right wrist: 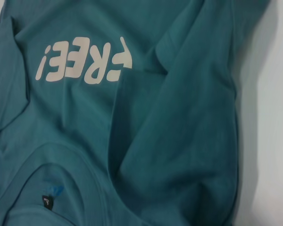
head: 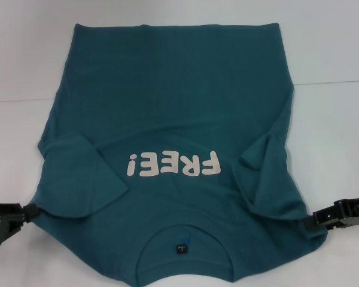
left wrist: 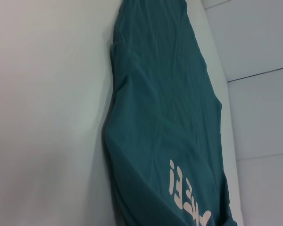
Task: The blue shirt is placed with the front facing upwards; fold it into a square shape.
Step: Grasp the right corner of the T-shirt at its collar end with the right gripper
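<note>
The blue shirt lies front-up on the white tabletop, collar and small dark label nearest the robot, hem at the far end, its white "FREE!" print reading upside down from the head camera. Both short sleeves are turned inward over the chest, the left sleeve and the right sleeve each lying as a loose flap on either side of the print. The left end effector sits at the shirt's near left edge by the shoulder, and the right end effector at the near right edge; both touch or nearly touch the cloth, the left clenched on fabric, but whether the right is clenched on fabric or released cannot be told from these views. By the look of it the fold is at an early stage: sleeves tucked, body at full length and full width. Left to do, as judged here, is to bring the sides in and double the length into a square.
</note>
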Controlling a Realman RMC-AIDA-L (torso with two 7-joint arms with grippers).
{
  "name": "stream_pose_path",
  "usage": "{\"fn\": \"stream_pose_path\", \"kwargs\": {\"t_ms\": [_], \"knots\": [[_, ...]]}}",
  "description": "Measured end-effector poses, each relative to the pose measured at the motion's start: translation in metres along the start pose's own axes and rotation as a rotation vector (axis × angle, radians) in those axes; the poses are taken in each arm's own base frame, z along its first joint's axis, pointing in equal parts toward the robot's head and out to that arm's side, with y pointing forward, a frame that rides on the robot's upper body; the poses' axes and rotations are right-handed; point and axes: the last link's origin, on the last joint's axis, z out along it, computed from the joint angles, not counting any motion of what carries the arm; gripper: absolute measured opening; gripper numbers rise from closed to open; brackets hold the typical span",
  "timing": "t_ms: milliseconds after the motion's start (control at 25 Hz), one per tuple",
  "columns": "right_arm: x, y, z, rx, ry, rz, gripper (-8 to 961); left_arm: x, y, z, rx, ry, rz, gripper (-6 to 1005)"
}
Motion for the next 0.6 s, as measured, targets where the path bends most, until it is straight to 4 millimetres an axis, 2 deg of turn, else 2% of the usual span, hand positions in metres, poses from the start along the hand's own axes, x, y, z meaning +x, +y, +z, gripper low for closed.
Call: {"fn": "stream_pose_path", "kwargs": {"t_ms": [480, 600], "knots": [[0.0015, 0.0013, 0.0019, -0.004, 0.018, -0.003, 361, -0.0005, -0.0017, -0.0016, 0.003, 0.006, -0.005, 36], [0.0027, 0.0, 0.0014, -0.002, 0.018, 0.001, 260, -0.0004, -0.0015, -0.0015, 0.003, 0.006, -0.004, 35]]}}
